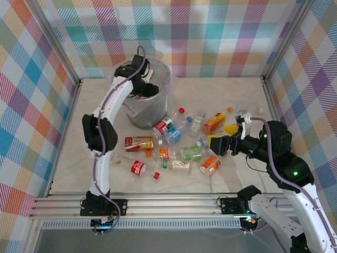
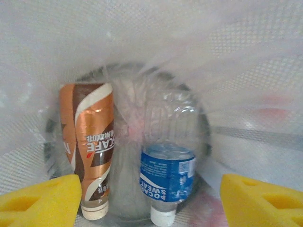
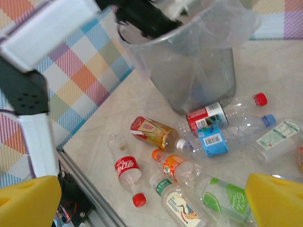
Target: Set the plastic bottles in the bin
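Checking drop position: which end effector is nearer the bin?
Left. The left end effector hangs over the bin; the right end effector is off to its right, above the plastic bottles.

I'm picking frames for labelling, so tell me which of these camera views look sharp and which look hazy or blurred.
Top external: even light, soft shadows, the bin and table crisp. Left wrist: the bin's liner gives milky haze across the top; brown-label bottle and blue-label bottle are readable. Right wrist: tilted; left arm close up is blurred, red-label bottle sharp.
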Tool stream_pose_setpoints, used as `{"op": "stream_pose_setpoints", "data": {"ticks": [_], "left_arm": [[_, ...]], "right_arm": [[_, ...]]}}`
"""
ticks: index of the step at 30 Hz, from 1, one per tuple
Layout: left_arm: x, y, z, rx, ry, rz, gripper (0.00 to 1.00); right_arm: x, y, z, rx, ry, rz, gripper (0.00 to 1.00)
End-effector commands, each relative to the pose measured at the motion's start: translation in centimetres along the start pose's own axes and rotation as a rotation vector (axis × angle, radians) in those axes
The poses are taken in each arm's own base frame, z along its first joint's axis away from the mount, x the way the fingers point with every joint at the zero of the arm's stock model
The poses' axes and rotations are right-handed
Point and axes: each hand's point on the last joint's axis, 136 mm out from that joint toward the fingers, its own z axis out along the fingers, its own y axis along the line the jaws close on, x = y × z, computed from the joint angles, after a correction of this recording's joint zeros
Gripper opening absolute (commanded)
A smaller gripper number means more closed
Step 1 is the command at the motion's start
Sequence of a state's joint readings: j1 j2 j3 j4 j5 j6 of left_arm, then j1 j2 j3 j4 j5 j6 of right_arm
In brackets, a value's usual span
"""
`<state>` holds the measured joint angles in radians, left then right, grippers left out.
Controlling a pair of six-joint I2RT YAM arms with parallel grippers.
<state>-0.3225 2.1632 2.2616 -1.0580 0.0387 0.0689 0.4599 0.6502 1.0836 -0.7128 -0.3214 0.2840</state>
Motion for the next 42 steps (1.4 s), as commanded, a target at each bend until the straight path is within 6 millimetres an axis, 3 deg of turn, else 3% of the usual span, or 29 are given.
{"op": "stream_pose_setpoints", "data": {"ticks": [1,5,12,18,23,29,35,42], "left_arm": [[-2.5,-0.4,-6.3,0.045,-0.162,-0.039,0.77],[-2.8,-0.9,-10.1,0.072,-0.239,-0.061,0.81],[-1.9,-3.8,-16.9,0.259,-0.401,-0.110,0.97],[0.9,-6.4,-21.9,0.417,-0.484,-0.059,1.00],[4.9,-10.0,-25.4,0.647,-0.478,-0.021,1.00],[9.7,-12.6,-26.5,0.745,-0.463,-0.017,1.00],[14.1,-14.8,-27.7,0.813,-0.521,0.063,1.00],[17.5,-16.0,-25.9,0.858,-0.443,0.084,1.00]], "right_arm": [[0.8,-0.8,0.4,0.024,0.004,0.037,1.00],[2.6,-2.3,1.2,0.070,0.042,0.095,1.00],[6.5,-7.7,1.6,0.326,0.084,0.318,1.00],[10.2,-11.6,0.9,0.554,0.145,0.466,0.98],[13.3,-13.8,0.9,0.686,0.223,0.555,0.92],[15.9,-15.5,1.9,0.760,0.261,0.637,0.81],[18.0,-17.2,3.5,0.792,0.233,0.722,0.76],[20.0,-18.8,5.2,0.804,0.209,0.816,0.74]]}}
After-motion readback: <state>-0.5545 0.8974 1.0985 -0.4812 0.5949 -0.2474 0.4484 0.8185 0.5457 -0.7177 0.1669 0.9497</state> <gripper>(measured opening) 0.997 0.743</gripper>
